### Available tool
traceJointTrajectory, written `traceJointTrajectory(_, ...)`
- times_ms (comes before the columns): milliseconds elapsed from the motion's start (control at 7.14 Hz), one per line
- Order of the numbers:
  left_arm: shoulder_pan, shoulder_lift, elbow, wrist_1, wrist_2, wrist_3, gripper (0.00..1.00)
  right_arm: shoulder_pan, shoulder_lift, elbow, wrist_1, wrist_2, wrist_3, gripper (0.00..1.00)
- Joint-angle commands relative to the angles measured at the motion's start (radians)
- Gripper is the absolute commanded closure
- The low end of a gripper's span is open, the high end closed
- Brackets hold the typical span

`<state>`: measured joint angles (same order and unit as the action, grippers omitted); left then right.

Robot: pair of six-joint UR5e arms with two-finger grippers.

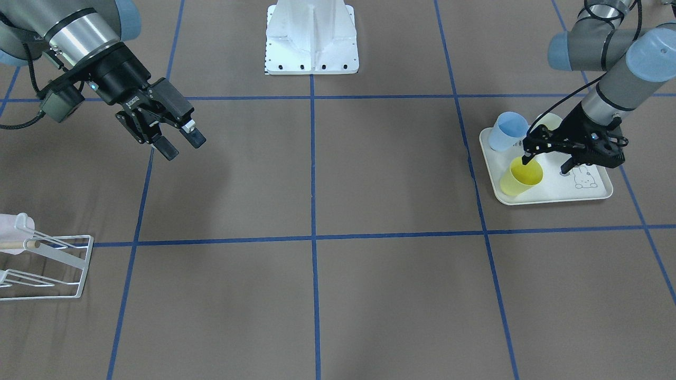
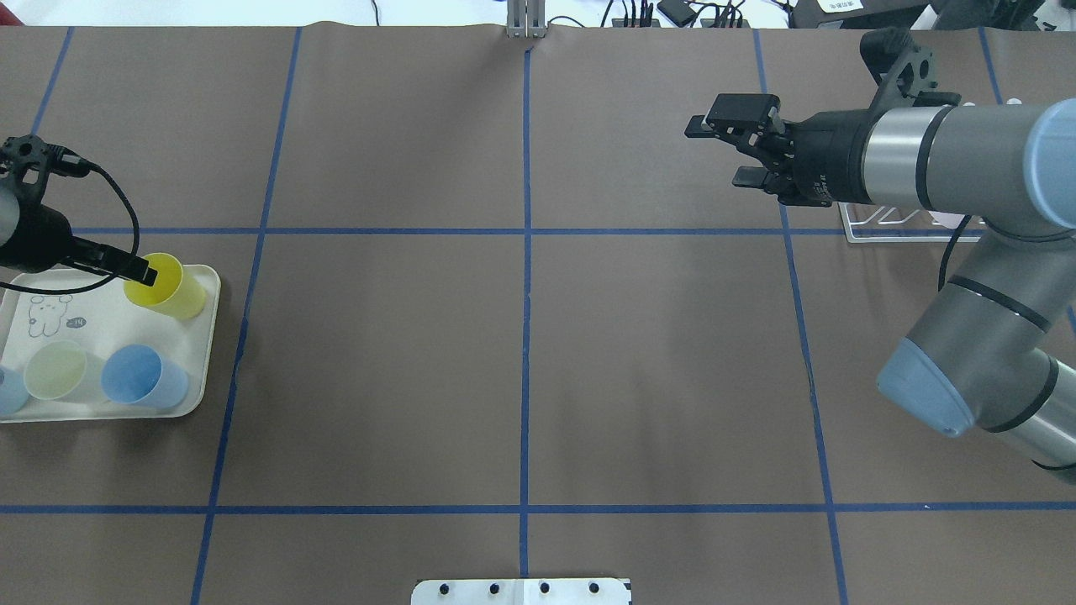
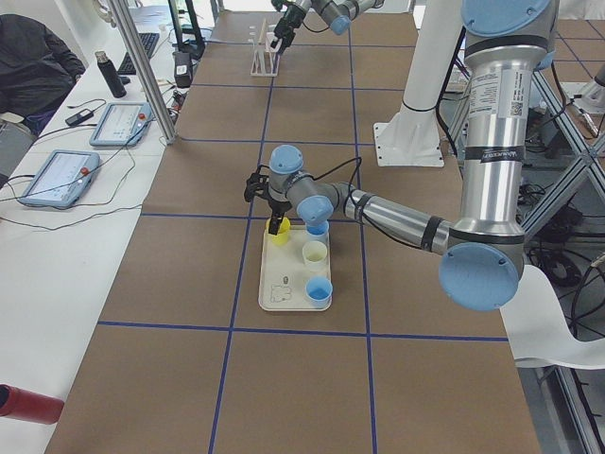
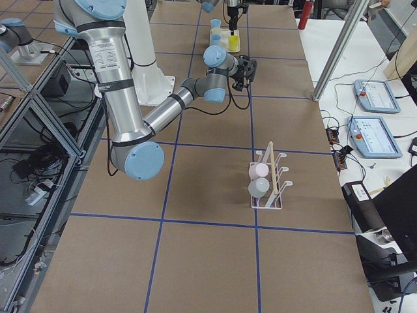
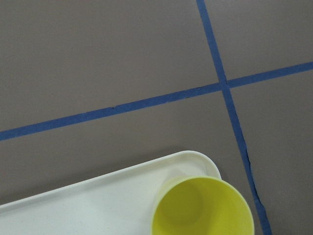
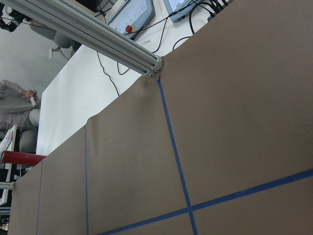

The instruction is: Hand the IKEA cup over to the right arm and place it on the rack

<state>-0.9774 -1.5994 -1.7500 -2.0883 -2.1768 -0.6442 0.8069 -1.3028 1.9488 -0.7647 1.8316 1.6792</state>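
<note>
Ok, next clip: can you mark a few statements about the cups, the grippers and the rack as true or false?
1. The yellow cup sits mouth up on the tray. True.
2. The right gripper holds a cup. False: it is open and empty, in the air far from the tray.
3. The rack is empty. False: the exterior right view shows two pale cups on it.
4. The left gripper is open, with one finger at the yellow cup's mouth. True.
</note>
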Motion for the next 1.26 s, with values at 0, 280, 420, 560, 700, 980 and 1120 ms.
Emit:
traceJointTrajectory(0,0.002,-0.029,0.055,-0.001,0.000,0.015,0.00,0.000,-0.001,-0.001,-0.001,0.000,-0.001,0.00)
traceJointTrajectory(280,0.005,-0.054,0.090,-0.003,0.002,0.015,0.01,0.000,-0.001,0.004,0.001,0.000,0.001,0.00)
traceJointTrajectory(420,0.006,-0.054,0.092,-0.003,0.009,0.017,0.10,0.001,-0.001,0.004,0.001,0.000,0.001,0.00)
traceJointTrajectory(560,0.006,-0.054,0.090,-0.003,0.011,0.015,0.19,0.002,-0.003,0.004,0.001,0.000,0.001,0.00)
traceJointTrajectory(700,0.008,-0.054,0.092,-0.004,0.018,0.014,0.24,0.002,-0.006,0.002,0.001,0.000,-0.001,0.00)
traceJointTrajectory(980,0.020,-0.054,0.093,-0.006,0.022,0.009,0.42,0.002,-0.007,0.005,0.001,0.000,-0.001,0.00)
traceJointTrajectory(1120,0.020,-0.054,0.093,-0.006,0.022,0.008,0.60,0.003,-0.010,0.005,0.001,0.000,-0.001,0.00)
